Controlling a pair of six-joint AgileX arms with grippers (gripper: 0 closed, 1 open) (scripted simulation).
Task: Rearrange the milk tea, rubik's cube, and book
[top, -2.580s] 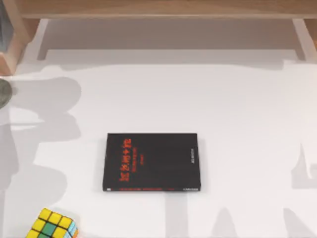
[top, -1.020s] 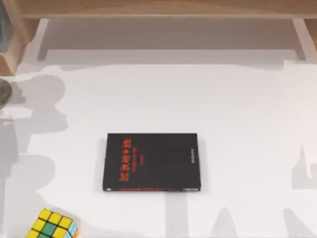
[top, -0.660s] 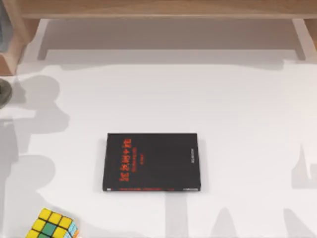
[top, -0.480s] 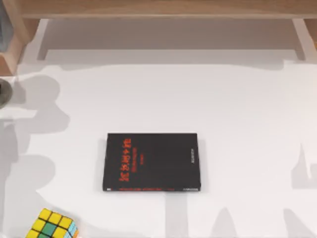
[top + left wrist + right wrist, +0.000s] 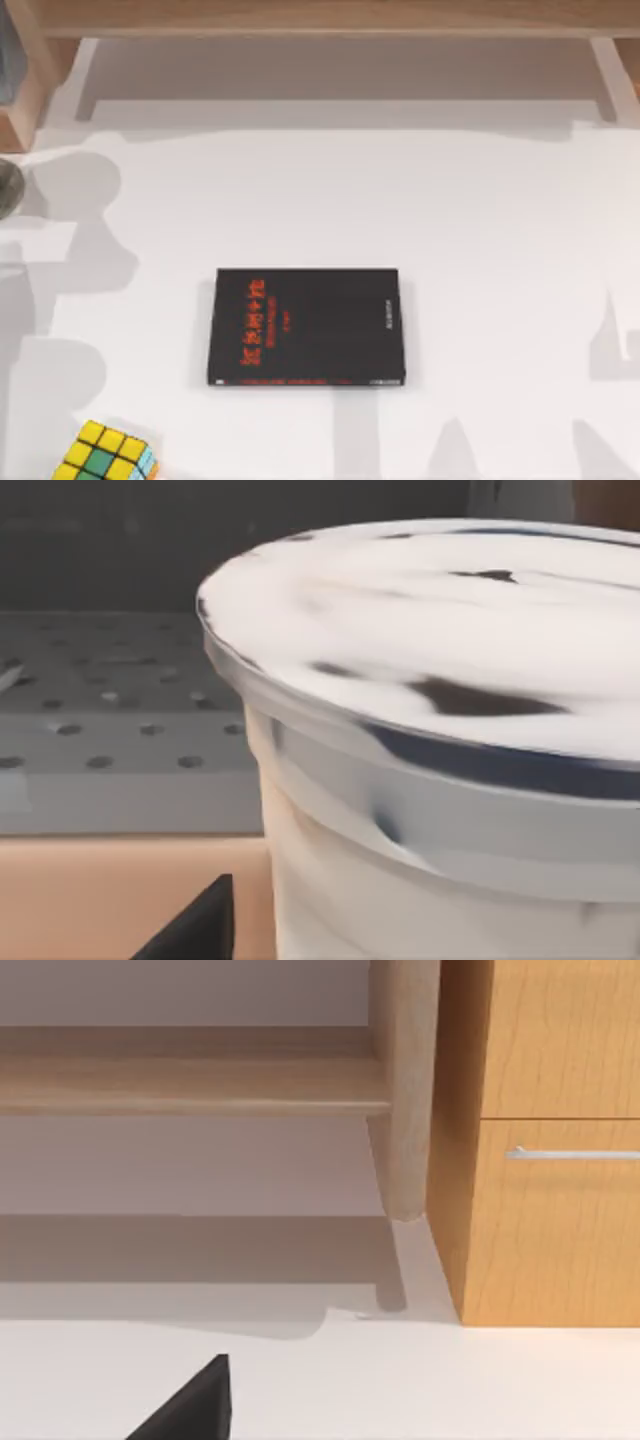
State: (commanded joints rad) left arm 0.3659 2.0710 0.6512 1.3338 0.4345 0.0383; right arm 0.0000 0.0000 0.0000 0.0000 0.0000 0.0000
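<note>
Left wrist view puts the milk tea [image 5: 440,740] right up close: a pale cup under a white lid with dark smears. You cannot tell how either arm's jaws stand. On the top view, the shadow at the counter's [image 5: 480,230] left has shifted, so that arm is likely moving. The rubik's cube [image 5: 106,455] sits untouched at the near-left corner, well apart from the black book [image 5: 307,327].

Cup close before the left gripper, cabinet ahead of the right gripper

The white lidded plastic milk tea cup [image 5: 440,740] stands just in front of the left gripper [image 5: 190,932], with a grey perforated panel [image 5: 110,720] behind it. Ahead of the right gripper [image 5: 190,1405], the orange-brown wooden drawer cabinet [image 5: 545,1140] stands on the white flat table [image 5: 480,230] beside the pale wooden shelf [image 5: 190,1085]. From above, the black rectangular book with red characters [image 5: 308,326] lies mid-table, and the small yellow-and-green rubik's cube [image 5: 105,455] sits well apart at the near left corner
</note>
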